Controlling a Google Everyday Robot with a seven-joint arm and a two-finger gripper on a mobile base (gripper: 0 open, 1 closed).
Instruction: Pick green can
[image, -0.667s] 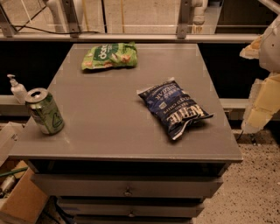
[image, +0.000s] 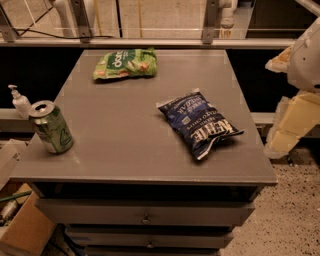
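Note:
The green can (image: 51, 127) stands upright near the table's front left corner, silver top open, a pale triangular mark on its side. My gripper (image: 295, 102) is at the right edge of the view, beside the table's right side and off its surface. It is far from the can, with nothing seen in it. The white arm rises above it at the top right.
A grey table (image: 125, 145) with drawers below. A flat green snack bag (image: 125, 63) lies at the back. A dark blue chip bag (image: 199, 122) lies right of centre. A white pump bottle (image: 20, 101) stands behind the can, off the table. A cardboard box (image: 25, 230) sits on the floor at left.

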